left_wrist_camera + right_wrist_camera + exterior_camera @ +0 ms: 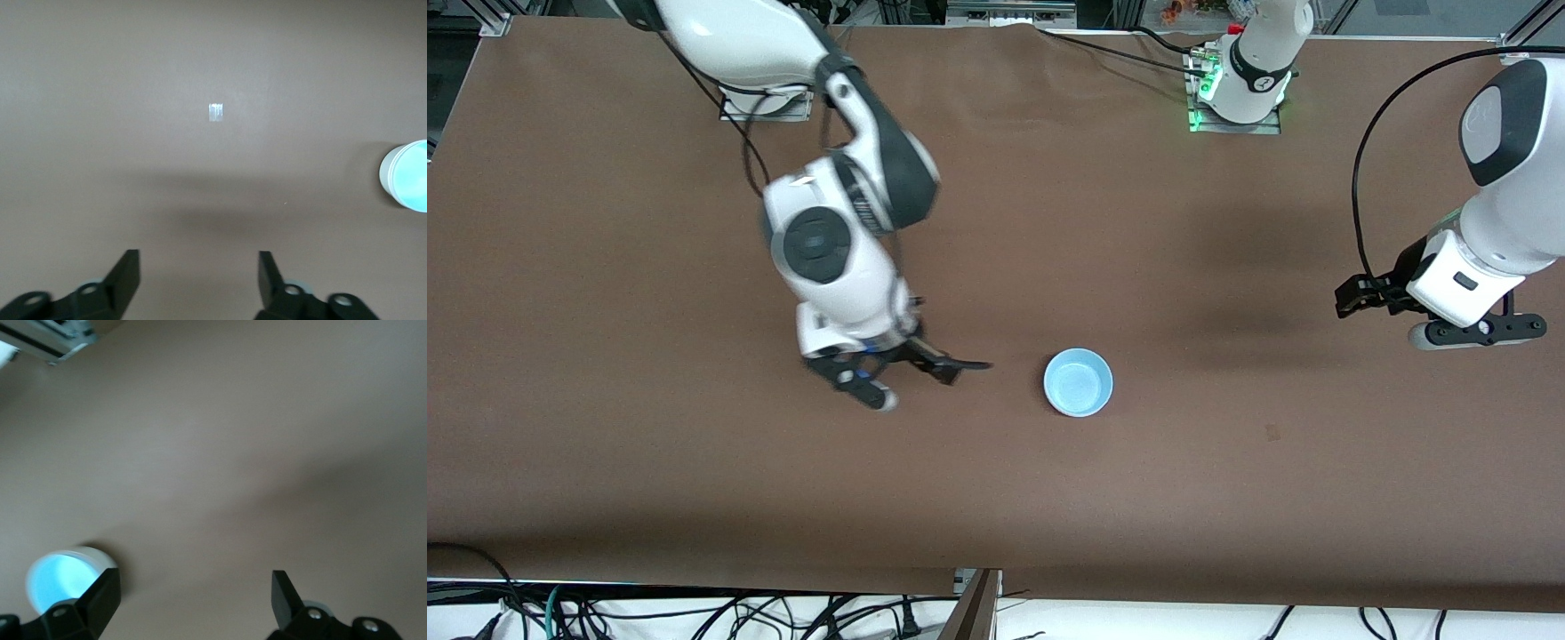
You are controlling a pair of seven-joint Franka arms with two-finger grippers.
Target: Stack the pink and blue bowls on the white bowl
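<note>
A light sky-blue bowl (1078, 382) stands upright on the brown table (1227, 498) near the middle. In the left wrist view (408, 177) and the right wrist view (61, 579) a white wall shows round its blue inside, like a white bowl under it. No pink bowl shows. My right gripper (920, 382) is open and empty, high over the table beside the bowl, toward the right arm's end; its fingers (100, 590) stand apart. My left gripper (1480, 331) is open and empty, over bare table at the left arm's end, waiting; its fingers (127, 267) are wide apart.
The arms' base plates (1232, 120) are at the table's edge farthest from the front camera. Cables (694, 613) lie below the table's front edge. A small pale mark (215, 112) is on the table under the left gripper.
</note>
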